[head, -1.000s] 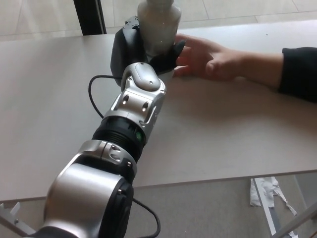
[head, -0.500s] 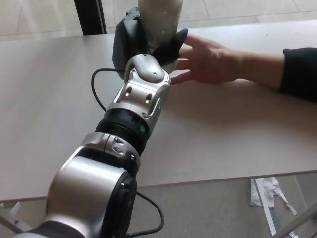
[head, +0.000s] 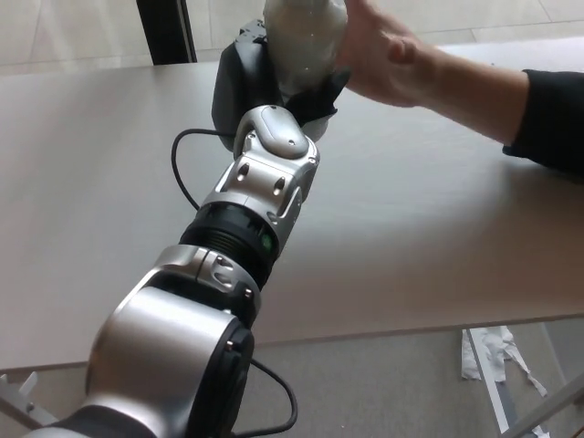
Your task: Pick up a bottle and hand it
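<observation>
From the lower left of the frame 1 silver arm reaches up to the left hand [head: 260,78], wrapped around the white bottle [head: 306,41] at top centre, off the table [head: 438,237]. A person's hand [head: 388,55] touches it; only the release looks left.

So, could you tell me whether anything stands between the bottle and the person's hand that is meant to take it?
Nothing visible does. The left hand holds the white bottle upright above the table, and the person's hand is already against the bottle's right side, with no gap or object between them.
</observation>
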You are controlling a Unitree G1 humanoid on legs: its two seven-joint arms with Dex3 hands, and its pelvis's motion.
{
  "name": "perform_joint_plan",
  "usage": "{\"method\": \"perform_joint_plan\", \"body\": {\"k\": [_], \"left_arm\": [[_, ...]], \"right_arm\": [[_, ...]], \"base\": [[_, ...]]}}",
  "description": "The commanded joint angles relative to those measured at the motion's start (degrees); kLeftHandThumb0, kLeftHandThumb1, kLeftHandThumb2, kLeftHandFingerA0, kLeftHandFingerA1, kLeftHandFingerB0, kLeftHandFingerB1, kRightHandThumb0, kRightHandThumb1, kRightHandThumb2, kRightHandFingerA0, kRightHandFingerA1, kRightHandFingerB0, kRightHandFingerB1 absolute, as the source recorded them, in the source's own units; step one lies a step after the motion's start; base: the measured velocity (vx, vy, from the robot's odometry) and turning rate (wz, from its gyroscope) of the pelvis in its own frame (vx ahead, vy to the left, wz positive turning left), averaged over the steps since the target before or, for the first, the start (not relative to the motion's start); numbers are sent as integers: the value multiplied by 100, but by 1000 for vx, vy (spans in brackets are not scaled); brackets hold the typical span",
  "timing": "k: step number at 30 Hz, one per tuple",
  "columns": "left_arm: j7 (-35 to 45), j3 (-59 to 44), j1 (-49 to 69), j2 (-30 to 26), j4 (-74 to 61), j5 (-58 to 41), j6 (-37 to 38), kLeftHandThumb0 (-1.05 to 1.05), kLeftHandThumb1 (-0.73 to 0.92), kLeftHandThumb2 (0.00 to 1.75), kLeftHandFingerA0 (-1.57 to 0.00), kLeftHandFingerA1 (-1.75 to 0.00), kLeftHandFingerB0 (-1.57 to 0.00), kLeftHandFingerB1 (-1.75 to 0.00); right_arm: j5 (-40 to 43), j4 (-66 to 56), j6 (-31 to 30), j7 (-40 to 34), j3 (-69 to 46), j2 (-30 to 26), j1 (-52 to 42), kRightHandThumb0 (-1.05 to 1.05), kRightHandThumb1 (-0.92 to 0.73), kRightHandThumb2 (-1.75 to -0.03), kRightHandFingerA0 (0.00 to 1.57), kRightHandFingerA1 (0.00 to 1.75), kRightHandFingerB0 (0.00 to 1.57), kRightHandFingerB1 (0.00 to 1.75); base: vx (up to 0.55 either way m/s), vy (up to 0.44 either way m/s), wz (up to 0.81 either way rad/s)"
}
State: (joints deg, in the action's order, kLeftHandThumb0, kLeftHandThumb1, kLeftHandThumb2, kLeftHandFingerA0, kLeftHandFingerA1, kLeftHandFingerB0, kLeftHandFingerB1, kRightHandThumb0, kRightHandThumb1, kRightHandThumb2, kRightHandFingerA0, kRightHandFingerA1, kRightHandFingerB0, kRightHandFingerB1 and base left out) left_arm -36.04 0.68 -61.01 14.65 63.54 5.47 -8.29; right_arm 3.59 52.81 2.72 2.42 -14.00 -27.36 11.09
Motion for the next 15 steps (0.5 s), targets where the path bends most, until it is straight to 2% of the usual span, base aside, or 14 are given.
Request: {"method": "perform_joint_plan", "body": {"k": [1, 2, 3, 6, 7, 8, 9, 10, 11, 13, 14, 15], "left_arm": [[-249, 71, -220, 1405, 81, -125, 385, -22, 66, 69, -89, -159, -75, -77], [-139, 32, -216, 1438, 74, -201, 347, -21, 68, 68, -86, -168, -75, -96], [-61, 50, -150, 1502, 86, -217, 415, -21, 70, 68, -88, -175, -73, -144], [-63, 106, -51, 1514, 97, -174, 470, -19, 70, 69, -83, -174, -76, -141], [-47, 133, -28, 1542, 96, -164, 451, -21, 71, 62, -81, -171, -71, -117], [-41, 145, -20, 1555, 96, -162, 443, -21, 71, 62, -81, -171, -71, -117], [-27, 155, -13, 1557, 93, -162, 443, -22, 71, 61, -79, -172, -71, -109], [-6, 189, -4, 1561, 94, -144, 440, -21, 68, 63, -82, -163, -73, -83], [1, 230, -15, 1557, 104, -114, 420, -28, 66, 64, -84, -159, -68, -74], [31, 274, -44, 1536, 107, -92, 381, -22, 71, 61, -81, -158, -74, -74], [22, 264, -50, 1527, 105, -108, 449, -18, 74, 64, -95, -174, -76, -131], [80, 311, -92, 1506, 124, -77, 369, -22, 71, 62, -81, -175, -72, -125]], "right_arm": [[-8, -540, 47, 203, 196, 248, 406, -55, -45, -86, 55, 69, 37, 52], [-29, -560, 45, 182, 212, 253, 397, -55, -45, -86, 54, 68, 36, 52], [-14, -495, 76, 161, 189, 268, 440, -50, -57, -58, 57, 63, 45, 38], [-35, -448, 82, 110, 213, 329, 485, -50, -57, -57, 58, 64, 47, 39], [-29, -472, 102, 147, 217, 323, 461, -50, -57, -57, 62, 65, 46, 39], [-26, -482, 109, 163, 219, 318, 452, -50, -57, -57, 62, 65, 46, 39], [-42, -471, 106, 147, 228, 314, 457, -51, -57, -57, 60, 64, 46, 39], [-63, -468, 97, 89, 237, 332, 456, -51, -56, -57, 60, 64, 47, 39], [-42, -496, 80, 39, 218, 369, 441, -49, -56, -57, 60, 64, 47, 38], [-31, -501, 69, 34, 210, 373, 441, -49, -56, -57, 61, 64, 48, 38], [-31, -435, 121, 49, 209, 376, 456, -50, -56, -57, 64, 66, 48, 39], [-39, -424, 118, 44, 211, 363, 462, -50, -56, -57, 64, 66, 47, 39]], "base": [[0, 0, 0], [0, 0, 0], [0, 0, 0], [0, 0, 0], [0, 0, 0], [0, 0, 0], [0, 0, 0], [0, 0, 0], [0, 0, 0], [0, 0, 0], [0, 0, 0], [0, 0, 0]]}}
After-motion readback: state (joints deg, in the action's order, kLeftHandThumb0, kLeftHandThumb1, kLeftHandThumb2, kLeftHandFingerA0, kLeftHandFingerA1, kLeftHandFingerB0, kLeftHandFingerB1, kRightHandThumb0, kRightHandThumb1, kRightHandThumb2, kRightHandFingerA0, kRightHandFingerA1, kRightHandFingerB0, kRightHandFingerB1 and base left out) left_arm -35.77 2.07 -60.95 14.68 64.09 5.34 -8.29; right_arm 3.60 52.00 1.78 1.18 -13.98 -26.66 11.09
